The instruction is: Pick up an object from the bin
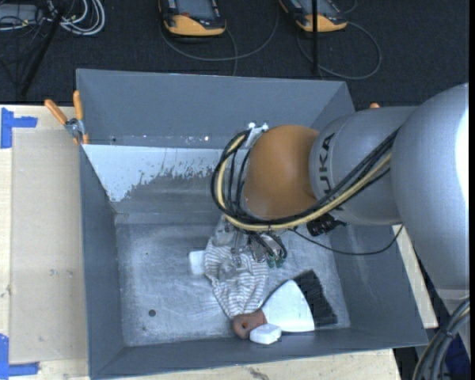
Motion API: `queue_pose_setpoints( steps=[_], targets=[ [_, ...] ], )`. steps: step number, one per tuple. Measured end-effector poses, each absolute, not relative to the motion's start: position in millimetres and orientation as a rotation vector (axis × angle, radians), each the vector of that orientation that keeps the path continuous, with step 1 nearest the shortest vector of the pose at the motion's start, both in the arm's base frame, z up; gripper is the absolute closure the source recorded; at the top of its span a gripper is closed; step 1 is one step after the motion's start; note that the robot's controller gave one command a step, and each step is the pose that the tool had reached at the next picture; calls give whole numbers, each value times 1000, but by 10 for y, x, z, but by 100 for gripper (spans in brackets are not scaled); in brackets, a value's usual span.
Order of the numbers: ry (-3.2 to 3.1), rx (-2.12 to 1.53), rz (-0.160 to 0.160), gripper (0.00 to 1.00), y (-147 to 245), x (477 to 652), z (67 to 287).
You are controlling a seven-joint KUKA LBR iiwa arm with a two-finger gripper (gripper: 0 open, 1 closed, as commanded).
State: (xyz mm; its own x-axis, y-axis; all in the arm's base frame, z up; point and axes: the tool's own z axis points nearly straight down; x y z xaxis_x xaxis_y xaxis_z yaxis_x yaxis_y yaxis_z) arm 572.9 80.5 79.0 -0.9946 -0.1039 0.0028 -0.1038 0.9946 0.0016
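Cloth [236, 285], checked grey and white, lies crumpled near the middle of the bin floor, a little towards the near wall. The gripper [249, 253] stands directly over its upper folds, apparently touching them, below the arm's orange cover [279, 172]. Whether the claw is released or clenched cannot be told from here.

Step in hand, as judged: a grasp on the cloth, the thing right beneath the gripper. Done well, the grip would take a raised fold rather than flat fabric, and the lift would go straight up so the trailing hem drags no neighbour.

Bin [142, 307]: grey metal, sloped walls, floor mostly bare. Other contents:
- a white lump [198, 260] at the cloth's left edge;
- a white fan-shaped piece [291, 307] against its right hem;
- a black brush [317, 291] just beyond that;
- a brown piece [245, 321] and a small white block [264, 335] at the hem's tip.
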Motion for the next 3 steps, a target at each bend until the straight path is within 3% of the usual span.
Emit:
queue_pose_setpoints(
  steps=[1, 2, 3],
  targets=[
    [-3134, 207, 0, 100, 1208, 5526, 1895],
    [-3134, 206, 0, 100, 1206, 5526, 1894],
    [-3135, 197, 0, 100, 1355, 5557, 2921]
  ],
)
